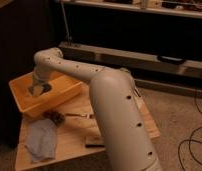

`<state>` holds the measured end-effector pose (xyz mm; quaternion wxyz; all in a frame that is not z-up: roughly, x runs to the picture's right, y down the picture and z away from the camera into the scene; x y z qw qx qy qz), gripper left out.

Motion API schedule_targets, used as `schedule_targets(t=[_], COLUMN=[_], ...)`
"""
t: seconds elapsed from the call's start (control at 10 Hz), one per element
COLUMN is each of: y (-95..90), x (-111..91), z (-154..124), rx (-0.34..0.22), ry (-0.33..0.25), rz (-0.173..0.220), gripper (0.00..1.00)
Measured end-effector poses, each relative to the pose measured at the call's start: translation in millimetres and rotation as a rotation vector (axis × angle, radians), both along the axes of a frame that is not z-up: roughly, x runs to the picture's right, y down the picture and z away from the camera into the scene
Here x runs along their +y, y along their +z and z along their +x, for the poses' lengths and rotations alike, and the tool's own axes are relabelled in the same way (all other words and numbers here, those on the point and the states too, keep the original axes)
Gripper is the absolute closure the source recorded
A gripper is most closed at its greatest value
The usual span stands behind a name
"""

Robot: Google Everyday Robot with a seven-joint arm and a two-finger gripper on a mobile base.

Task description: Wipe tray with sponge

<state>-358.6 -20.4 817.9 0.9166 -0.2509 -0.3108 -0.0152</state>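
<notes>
The yellow-orange tray [24, 102] sits on the left part of a wooden table. My arm bends over from the right and reaches out over it. My gripper [38, 90] hangs above the tray, toward the left half. A small blue-grey block, the sponge [45, 88], shows at the gripper's tip, and the gripper looks shut on it. I cannot tell whether the sponge touches the tray floor.
A pale blue cloth [40, 141] lies crumpled on the wooden table [69, 145] in front of the tray. A small dark object [56, 117] lies beside it, and a flat black block [94, 142] lies near my arm's base. Dark shelving stands behind.
</notes>
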Motion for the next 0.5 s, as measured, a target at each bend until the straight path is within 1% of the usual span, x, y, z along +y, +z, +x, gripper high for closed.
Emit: schedule_targets(t=[0.1,0.2,0.3,0.4,0.5], y=[2.4,7.0,14.9,23.9,31.1], x=[1.1,3.3,4.1,0.0,-1.6], z=[9.0,23.6,42.4,57.2,63.5], rx=[0.007,0.020,0.040,0.060,0.074], ry=[0.005,0.012,0.029,0.049,0.067], rz=[-0.007,-0.017,-0.032,-0.043,-0.063], gripper=[1.00,1.00,1.00,1.00,1.00])
